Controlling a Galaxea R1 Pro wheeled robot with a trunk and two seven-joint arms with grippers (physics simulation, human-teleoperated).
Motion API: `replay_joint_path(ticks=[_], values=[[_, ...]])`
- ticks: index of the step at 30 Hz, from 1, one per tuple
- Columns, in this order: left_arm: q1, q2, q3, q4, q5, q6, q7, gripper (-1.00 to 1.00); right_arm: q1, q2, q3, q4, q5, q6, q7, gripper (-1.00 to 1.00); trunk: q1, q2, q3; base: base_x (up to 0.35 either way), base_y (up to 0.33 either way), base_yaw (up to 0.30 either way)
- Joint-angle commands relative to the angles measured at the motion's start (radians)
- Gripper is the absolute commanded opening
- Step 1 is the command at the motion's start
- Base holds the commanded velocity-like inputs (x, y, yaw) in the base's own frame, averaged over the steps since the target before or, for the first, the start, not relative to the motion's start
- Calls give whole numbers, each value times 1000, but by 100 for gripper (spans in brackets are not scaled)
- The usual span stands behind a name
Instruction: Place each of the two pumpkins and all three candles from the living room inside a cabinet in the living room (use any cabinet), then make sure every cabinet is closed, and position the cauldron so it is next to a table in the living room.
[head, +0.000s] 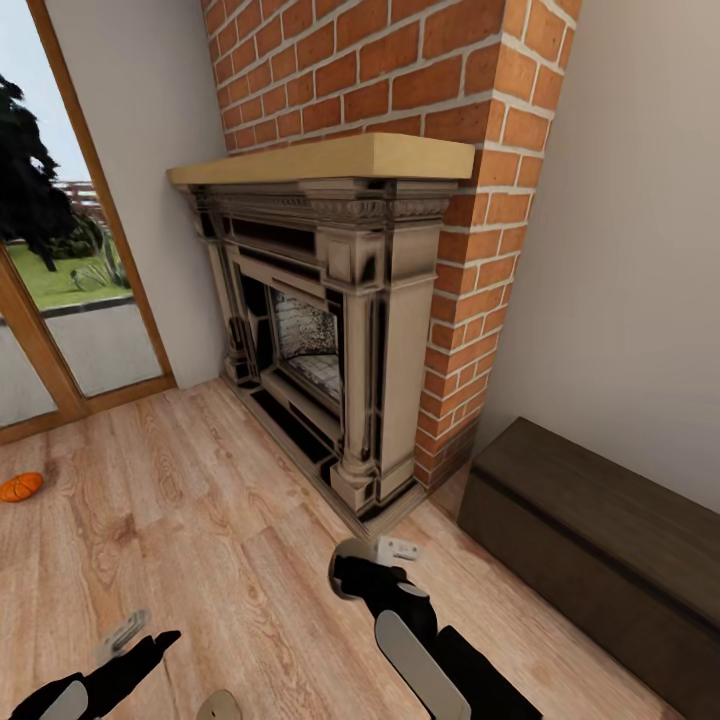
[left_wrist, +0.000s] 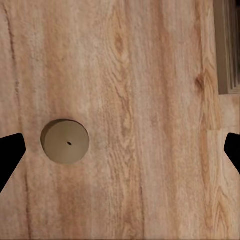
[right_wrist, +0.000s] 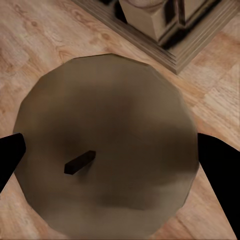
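Wood-plank floor (head: 200, 500) fills my feeds: my right tool (right_wrist: 120, 160) has its black fingers spread on either side of a stubby tan cylinder candle (right_wrist: 107, 155) with a dark wick, flanking it closely (actual contact I can't tell). My left tool (left_wrist: 120, 150) hangs wide open above a second tan candle (left_wrist: 65, 141) standing on the planks. One orange ribbed pumpkin (head: 20, 487) lies near the glass door, while the low dark-brown wooden cabinet (head: 600, 540) sits shut beside the brick fireplace (head: 400, 130).
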Motion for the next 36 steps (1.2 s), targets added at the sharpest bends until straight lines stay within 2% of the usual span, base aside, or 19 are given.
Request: replay_joint_path(ticks=[1,4,10,19,22,28,36], values=[[0,0,8,-1,4,10,-4,100,-1,-1,1,-9,-4,8,-7,-100,4,-8,-4,0,0,0],[-1,-3,7,-1,4,10,-6,100,-1,-1,2,-32,-4,15,-7,-100,15,-29,-14,0,0,0],[-1,-34,5,-2,-9,9,-4,100,-1,-3,2,-51,-3,20,-11,-100,38,-71,-32,0,0,0],[0,-37,5,-1,-10,7,-1,100,-1,-3,2,-56,-2,23,-11,-100,73,-134,-61,0,0,0],[0,-38,5,-1,-10,7,-2,100,-1,-4,4,-93,-3,25,-12,-100,84,-155,-70,0,0,0],[0,-43,4,-2,-11,6,-2,100,-1,-9,70,-259,-3,27,-14,-100,107,-197,-89,0,0,0],[1,-52,2,-2,-13,-2,-2,100,-1,-11,80,-298,-4,28,-13,-100,138,-253,-114,0,0,0]])
